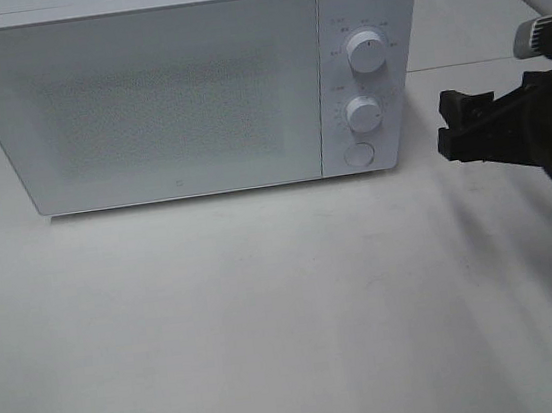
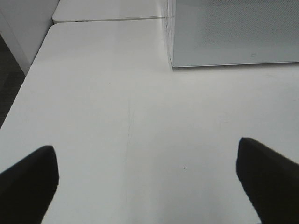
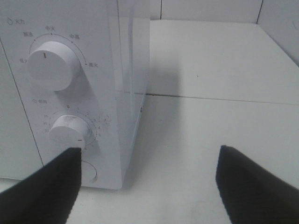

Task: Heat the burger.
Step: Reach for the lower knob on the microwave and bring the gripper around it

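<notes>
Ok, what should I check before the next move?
1. Is the microwave door shut: ok.
2. Where is the burger: cannot tell; it shows in no view, and the door hides the inside.
3. Is the right claw open and empty: ok.
4. Is the left claw open and empty: ok.
5. Is the right claw clear of the lower knob: ok, beside the panel, not touching.

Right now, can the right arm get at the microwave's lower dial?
Probably yes: the open right gripper hangs just right of the microwave, close to its lower dial, with nothing between them.
</notes>
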Controlling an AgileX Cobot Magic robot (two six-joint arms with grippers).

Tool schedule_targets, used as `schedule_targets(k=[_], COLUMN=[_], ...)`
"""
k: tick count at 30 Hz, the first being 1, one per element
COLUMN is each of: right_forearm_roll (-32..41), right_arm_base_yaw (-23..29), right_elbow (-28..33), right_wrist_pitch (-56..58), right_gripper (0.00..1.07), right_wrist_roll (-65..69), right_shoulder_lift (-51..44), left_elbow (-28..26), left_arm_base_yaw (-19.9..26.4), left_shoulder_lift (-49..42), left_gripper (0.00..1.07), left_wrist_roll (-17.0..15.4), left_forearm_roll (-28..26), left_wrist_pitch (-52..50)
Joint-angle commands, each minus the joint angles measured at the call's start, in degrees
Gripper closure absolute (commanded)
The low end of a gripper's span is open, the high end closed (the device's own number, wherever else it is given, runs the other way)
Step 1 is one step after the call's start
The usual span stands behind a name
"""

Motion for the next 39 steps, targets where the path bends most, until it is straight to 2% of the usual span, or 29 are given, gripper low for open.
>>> schedule_targets(k=[1, 6, 9, 14, 16, 22, 24, 39], right_forearm_roll=[9.17, 16.21, 18.22, 18.11, 18.11, 18.11, 18.11, 18.11], right_arm_base_yaw=[6.65, 12.83, 14.67, 14.84, 14.84, 14.84, 14.84, 14.84], right_elbow=[-0.06, -1.09, -2.98, -6.07, -9.00, -11.63, -14.38, -21.77], right_wrist_pitch=[-9.97, -17.02, -18.62, -18.68, -18.96, -18.79, -17.93, -16.90], right_gripper=[0.31, 0.31, 0.31, 0.31, 0.31, 0.31, 0.31, 0.31], right_wrist_roll=[-3.55, -3.55, -3.50, -2.64, -1.38, -1.09, -0.97, -0.97], right_shoulder_lift=[4.47, 9.22, 11.97, 15.47, 18.85, 21.08, 22.86, 28.65], left_elbow=[0.11, 0.11, 0.11, 0.11, 0.11, 0.11, 0.11, 0.11], left_arm_base_yaw=[0.29, 0.29, 0.29, 0.29, 0.29, 0.29, 0.29, 0.29], left_shoulder_lift=[-1.49, -1.49, -1.49, -1.49, -1.49, -1.49, -1.49, -1.49], left_gripper=[0.09, 0.09, 0.09, 0.09, 0.09, 0.09, 0.09, 0.09], left_wrist_roll=[0.00, 0.00, 0.00, 0.00, 0.00, 0.00, 0.00, 0.00], left_forearm_roll=[-0.11, -0.11, -0.11, -0.11, -0.11, -0.11, -0.11, -0.11], left_wrist_pitch=[-0.80, -0.80, -0.80, -0.80, -0.80, -0.80, -0.80, -0.80])
